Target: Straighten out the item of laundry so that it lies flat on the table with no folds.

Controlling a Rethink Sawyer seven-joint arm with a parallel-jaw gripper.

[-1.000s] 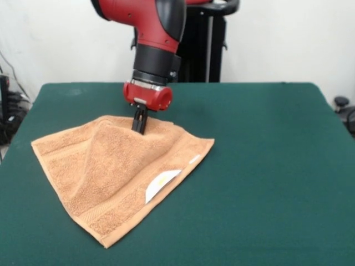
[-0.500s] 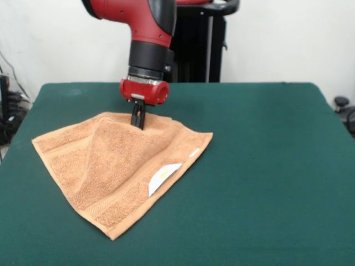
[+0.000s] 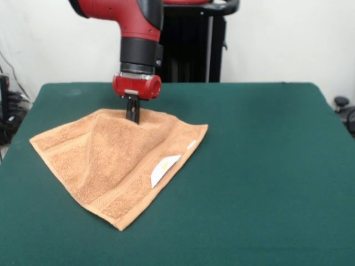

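We see the orange-tan towel (image 3: 113, 160) spread below the claw (image 3: 132, 117), one ridge rising diagonally to its far edge, where the claw pinches the cloth shut. A white label (image 3: 164, 168) sits below and right of the claw, at the towel's edge. Dark green table (image 3: 266, 166) stretches away to the claw's right; pale wall (image 3: 288, 39) behind.

Table (image 3: 260, 166): dark green, felt-like.
Towel (image 3: 111, 160): orange-tan, lay on the table toward 9 o'clock, ridged, not flat.
Label (image 3: 164, 168): white, at the towel's 4 o'clock edge.
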